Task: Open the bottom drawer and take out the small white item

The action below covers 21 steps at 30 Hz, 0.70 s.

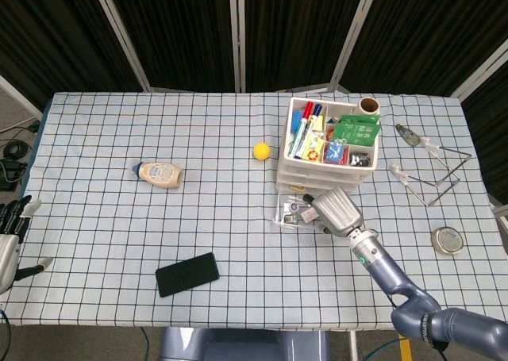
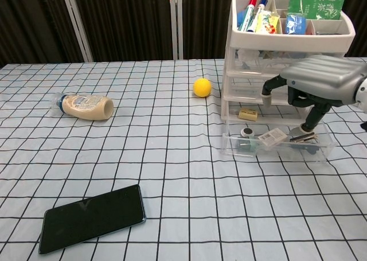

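The white drawer unit [image 2: 285, 60] stands at the table's right, pens and packets in its top tray. Its clear bottom drawer [image 2: 235, 147] is pulled out toward me. The small white item [image 2: 270, 137] lies in it, between a small round dark thing and a dark tool. My right hand [image 2: 319, 80] hovers palm down over the drawer's right half, fingers [image 2: 311, 121] pointing down into it just right of the white item, holding nothing. In the head view this right hand [image 1: 336, 209] covers much of the drawer [image 1: 287, 214]. My left hand [image 1: 9, 238] rests off the table's left edge, fingers apart.
A yellow ball [image 2: 202, 87] lies left of the drawer unit. A sauce bottle [image 2: 84, 106] lies on its side at the left, and a black phone [image 2: 92, 218] lies near the front edge. A wire stand [image 1: 432, 174] and a round tin [image 1: 447, 240] sit at the right.
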Motion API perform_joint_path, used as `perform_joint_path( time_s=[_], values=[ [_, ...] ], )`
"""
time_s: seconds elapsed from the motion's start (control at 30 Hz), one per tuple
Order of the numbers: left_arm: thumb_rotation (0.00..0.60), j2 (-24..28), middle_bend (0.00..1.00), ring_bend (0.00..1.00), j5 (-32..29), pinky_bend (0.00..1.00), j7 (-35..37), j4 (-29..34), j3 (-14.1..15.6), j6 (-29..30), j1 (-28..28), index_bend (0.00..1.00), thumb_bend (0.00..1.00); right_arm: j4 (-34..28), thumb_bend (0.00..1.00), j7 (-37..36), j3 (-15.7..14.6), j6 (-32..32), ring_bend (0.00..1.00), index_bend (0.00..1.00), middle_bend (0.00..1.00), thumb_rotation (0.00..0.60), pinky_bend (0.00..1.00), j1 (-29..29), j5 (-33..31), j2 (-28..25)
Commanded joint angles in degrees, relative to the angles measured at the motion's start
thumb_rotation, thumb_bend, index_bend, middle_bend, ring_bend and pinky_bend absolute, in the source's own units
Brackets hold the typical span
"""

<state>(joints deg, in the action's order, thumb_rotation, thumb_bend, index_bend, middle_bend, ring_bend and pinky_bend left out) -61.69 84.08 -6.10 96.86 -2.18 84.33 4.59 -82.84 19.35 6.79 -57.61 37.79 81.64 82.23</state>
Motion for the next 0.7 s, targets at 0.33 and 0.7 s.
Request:
perform_joint_path(
  time_s=[0.33,0.7],
  values=[
    [0.6,-0.4,0.0,0.0,-1.44,0.0,-0.63,-0.29,-0.38,-1.41,0.66,0.0,0.0,8.03,0.01,-4.29,-1.48,0.84,1.0,0.4,1.0,0.6,0.82,3.13,5.35,2.24],
    [0.6,0.34,0.0,0.0,-1.23,0.0,0.19,0.06,-0.54,-0.32,0.23,0.0,0.0,14.55,0.0,-12.69,-4.58,1.13,1.0,0.42,1.0,0.6,0.82,6.79,13.03,1.3]
  ],
)
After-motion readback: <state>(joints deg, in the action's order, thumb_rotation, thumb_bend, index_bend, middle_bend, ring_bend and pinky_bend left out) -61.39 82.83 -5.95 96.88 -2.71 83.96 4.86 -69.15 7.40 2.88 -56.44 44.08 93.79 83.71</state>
